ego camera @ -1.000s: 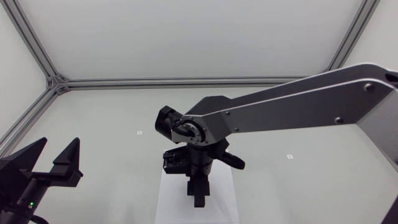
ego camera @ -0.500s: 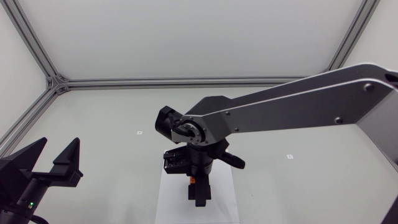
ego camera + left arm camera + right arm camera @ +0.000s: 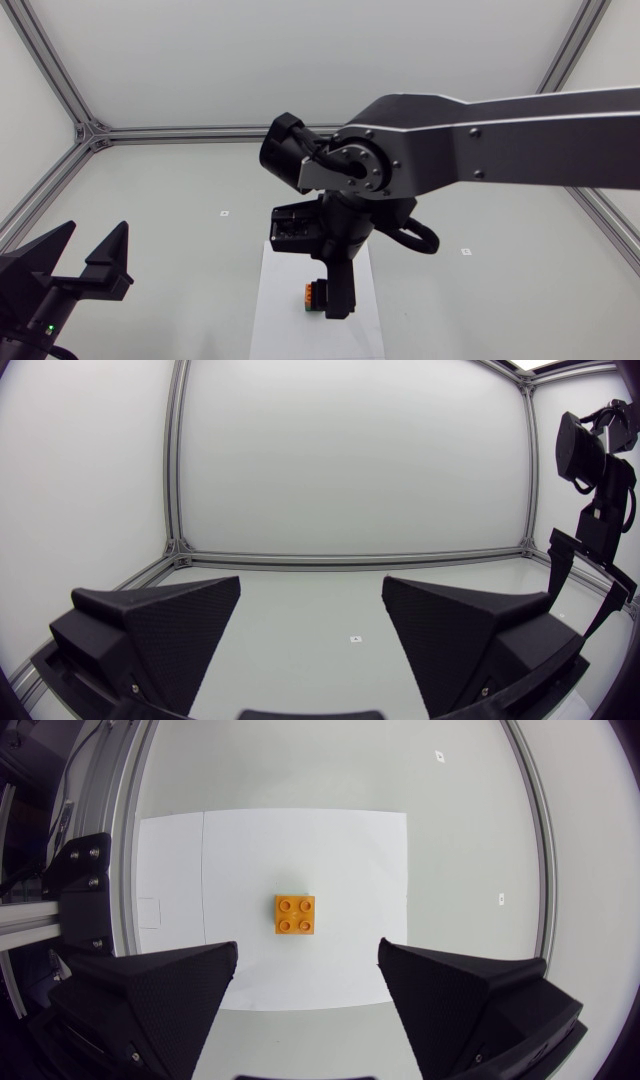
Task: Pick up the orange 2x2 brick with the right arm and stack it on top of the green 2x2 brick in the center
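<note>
Nearest the table's front corner, the matte black left gripper point(image 3: 96, 243) is held well above the table. Its two wedge-shaped fingers are spread wide and there is nothing between them. It is well apart from everything else.

Further in, the silver-grey right arm point(image 3: 520, 135) comes in from its side and reaches to the middle. It holds the black right gripper point(image 3: 308, 952) pointing down over a white sheet of paper point(image 3: 340, 850) that lies flat on the pale grey table point(image 3: 160, 195). This claw is also wide open and grips nothing: in the right wrist view both broad fingers stand clear of the brick, with bare paper showing between them.

Just ahead of those open fingers, the small orange 2x2 plastic brick point(image 3: 294, 914) sits near the centre of the sheet. It is studs up, square to the paper's edges, and touches neither finger. From straight above, only its four round studs and orange top show (whatever it stands on is covered). In the head view the gripper hides most of it, but a thin strip of green point(image 3: 312, 304) shows directly under the orange, so the orange brick appears to rest on the green 2x2 brick. How squarely the two line up cannot be told.

Beyond the sheet, two tiny white marks point(image 3: 224, 213) lie on the table, one to each side, well away from the paper.
</note>
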